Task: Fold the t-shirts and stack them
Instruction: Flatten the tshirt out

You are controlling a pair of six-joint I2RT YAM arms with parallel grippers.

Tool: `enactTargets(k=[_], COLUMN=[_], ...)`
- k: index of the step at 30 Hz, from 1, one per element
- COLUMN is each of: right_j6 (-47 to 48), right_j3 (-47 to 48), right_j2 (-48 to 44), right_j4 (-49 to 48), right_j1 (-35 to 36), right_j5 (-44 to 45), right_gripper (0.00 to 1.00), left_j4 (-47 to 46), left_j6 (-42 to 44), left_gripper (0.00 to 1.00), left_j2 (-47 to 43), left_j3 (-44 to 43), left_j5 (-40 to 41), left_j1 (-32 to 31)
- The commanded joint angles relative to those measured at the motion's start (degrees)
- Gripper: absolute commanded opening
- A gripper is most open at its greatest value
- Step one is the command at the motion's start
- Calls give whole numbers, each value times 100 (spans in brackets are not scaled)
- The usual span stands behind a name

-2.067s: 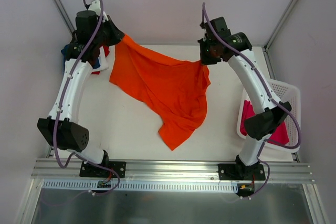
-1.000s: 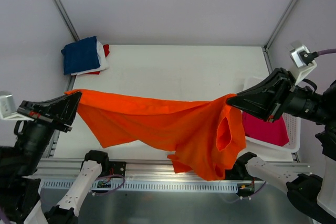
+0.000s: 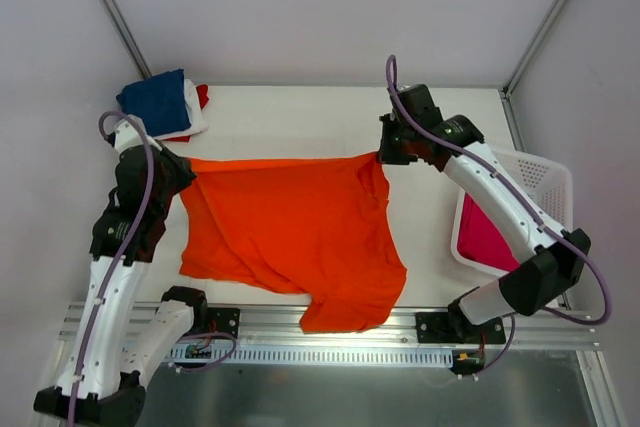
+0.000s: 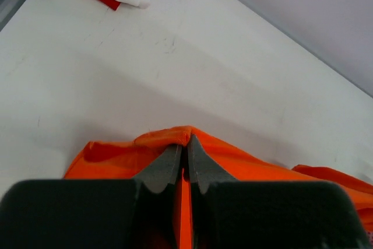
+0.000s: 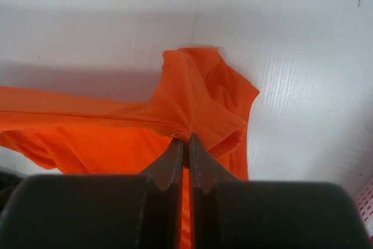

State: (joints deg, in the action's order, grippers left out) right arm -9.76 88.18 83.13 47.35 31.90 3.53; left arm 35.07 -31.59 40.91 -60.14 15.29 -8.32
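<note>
A bright orange t-shirt (image 3: 290,232) is held stretched over the middle of the white table (image 3: 330,122), its lower part hanging past the near edge. My left gripper (image 3: 187,169) is shut on its far left corner (image 4: 175,137). At the far right corner (image 5: 189,103) my right gripper (image 3: 384,152) is shut on the cloth too, and the top edge runs taut between them. A folded stack sits at the far left corner: navy t-shirt (image 3: 153,104) on top, white (image 3: 196,117) and red (image 3: 203,95) beneath. A magenta-pink t-shirt (image 3: 490,237) lies in the basket.
A white lattice basket (image 3: 540,179) stands at the table's right edge. A metal rail (image 3: 330,322) with both arm bases runs along the near edge. Grey walls close in at the back and sides.
Both arms, which held the orange t-shirt stretched in the air near the front, have carried it back and still hold its top edge above the table. Both grips stay shut.
</note>
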Motion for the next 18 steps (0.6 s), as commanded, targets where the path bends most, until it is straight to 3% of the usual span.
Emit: enactTargets(k=[1, 9, 18], right_j6=[123, 448, 694], right_j3=[-29, 672, 1947], right_j2=[273, 1896, 3410], right_j4=[-463, -710, -692], right_j1=[-35, -131, -491], right_j5=[587, 1202, 1405], right_gripper=[0, 0, 0], left_j4=[-1018, -1872, -2338], left_j6=[-154, -312, -234], left_gripper=[0, 0, 0], left_j2=[478, 2357, 4240], left_j3=[204, 143, -953], left_j5=[633, 1028, 722], left_j1=[-21, -21, -21])
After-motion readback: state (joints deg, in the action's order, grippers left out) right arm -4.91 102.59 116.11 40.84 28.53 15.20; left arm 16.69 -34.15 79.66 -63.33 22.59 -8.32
